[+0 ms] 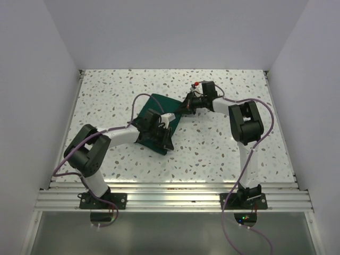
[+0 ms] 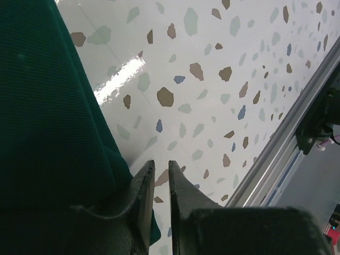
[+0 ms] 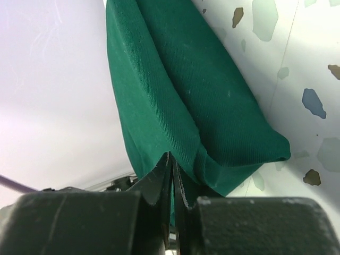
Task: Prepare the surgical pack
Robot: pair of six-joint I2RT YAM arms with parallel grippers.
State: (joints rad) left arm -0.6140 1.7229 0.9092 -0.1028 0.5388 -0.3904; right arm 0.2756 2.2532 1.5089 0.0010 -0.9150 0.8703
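drape (image 1: 159,106) folded at table (image 1: 223,143) centre | right gripper (image 3: 171,156) pinched tight on its fold | left gripper (image 2: 159,164) narrow, empty, beside near edge | we judge cloth soft, light, limp: grab hems or corners

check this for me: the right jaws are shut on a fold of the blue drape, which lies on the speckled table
One thing is off: the drape is dark green, not blue. The right wrist view shows it plainly. The rest holds: the right jaws are shut on a fold of it, and it lies on the speckled table.
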